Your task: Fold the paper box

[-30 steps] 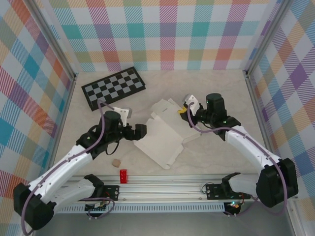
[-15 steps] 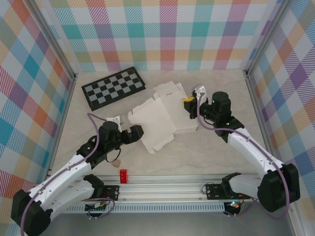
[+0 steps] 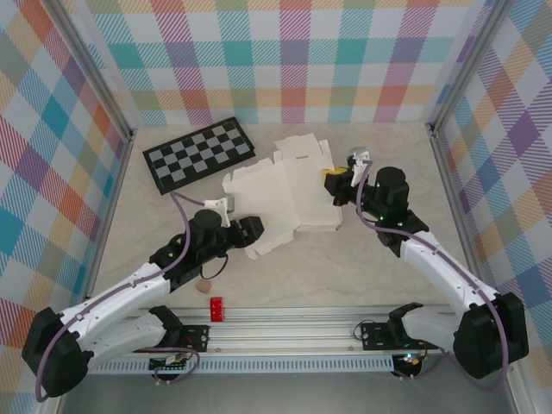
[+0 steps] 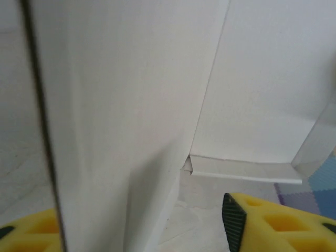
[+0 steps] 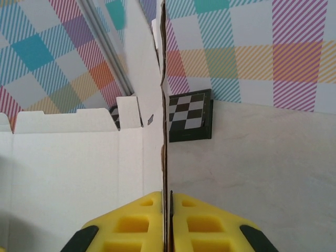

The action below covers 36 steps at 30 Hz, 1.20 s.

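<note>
Broadly, the pale marbled surface (image 3: 379,267) carries the white paper box (image 3: 285,203), a partly raised sheet lying mid-surface, near the checkerboard (image 3: 198,153). The right pincer (image 3: 331,179) is clamped on the box's right edge, with a panel standing upright between its pads. The left pincer (image 3: 251,229) straddles the near-left panel, jaws partly apart. A small red block (image 3: 216,308) sits nearer the arms.

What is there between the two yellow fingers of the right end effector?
The right end effector pinches a thin panel of the paper box edge-on there; the right wrist view shows it.
</note>
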{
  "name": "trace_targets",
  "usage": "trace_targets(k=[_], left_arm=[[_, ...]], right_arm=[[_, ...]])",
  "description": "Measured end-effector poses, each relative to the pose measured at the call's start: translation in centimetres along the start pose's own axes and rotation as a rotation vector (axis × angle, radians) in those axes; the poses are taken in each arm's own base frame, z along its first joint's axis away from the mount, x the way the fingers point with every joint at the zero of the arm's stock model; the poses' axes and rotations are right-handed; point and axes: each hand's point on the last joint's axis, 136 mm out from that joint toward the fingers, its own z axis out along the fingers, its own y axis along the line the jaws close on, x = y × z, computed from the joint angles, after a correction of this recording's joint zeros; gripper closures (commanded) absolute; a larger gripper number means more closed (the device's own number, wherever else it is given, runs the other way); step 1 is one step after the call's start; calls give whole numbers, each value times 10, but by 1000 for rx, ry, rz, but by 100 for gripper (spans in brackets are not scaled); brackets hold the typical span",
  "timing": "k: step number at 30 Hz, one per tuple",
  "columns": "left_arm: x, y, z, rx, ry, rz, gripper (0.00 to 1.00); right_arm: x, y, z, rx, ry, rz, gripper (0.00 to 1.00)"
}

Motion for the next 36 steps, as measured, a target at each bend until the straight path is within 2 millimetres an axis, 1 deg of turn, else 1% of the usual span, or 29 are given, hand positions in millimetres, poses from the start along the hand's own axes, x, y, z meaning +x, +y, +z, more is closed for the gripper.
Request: trace_targets(k=[1, 2, 3, 4, 6, 7, 9, 11, 13, 15, 19, 22, 24, 26, 31, 33, 36], left_arm=[[-1, -1, 1, -4, 0, 10, 64], [-5, -4, 3, -8, -4, 19, 72], [-10, -9, 4, -10, -8, 33, 92], [-16, -15, 4, -10, -12, 48, 100], [-29, -28, 4, -16, -23, 94, 100], [-37, -34, 3, -23, -31, 127, 100], [-47, -43, 0, -42, -36, 192, 100], [-52, -45, -2, -77, -29, 267, 100], [-50, -38, -4, -129, -3, 349, 100], [-43, -24, -5, -191, 40, 420, 100], [-23, 6, -7, -316, 145, 550, 100], [-15, 15, -12, -371, 180, 628, 100], [-12, 18, -15, -391, 184, 661, 100], [-11, 20, -17, -400, 180, 681, 100], [-4, 23, -20, -409, 167, 709, 100], [0, 24, -21, -403, 164, 715, 100], [4, 27, -23, -405, 166, 720, 100]], right_arm=[[1, 1, 0, -5, 3, 1, 86], [2, 2, 1, -14, 9, 2, 81], [4, 3, 2, -24, 16, 2, 75], [7, 4, 3, -36, 28, 2, 69], [16, 5, 6, -55, 66, -6, 60], [21, 5, 8, -57, 95, -9, 52], [29, 0, 11, -49, 143, -20, 46], [34, -5, 10, -35, 177, -32, 41], [36, -15, 7, -12, 197, -38, 39], [33, -28, 2, 25, 203, -38, 39], [17, -49, -6, 88, 197, -43, 38], [-1, -61, -8, 126, 185, -44, 39], [-4, -70, -4, 151, 189, -38, 39], [4, -80, 1, 173, 215, -21, 39], [47, -103, 11, 213, 322, 73, 40], [58, -107, 12, 217, 352, 102, 41], [68, -106, 14, 200, 381, 144, 42]])
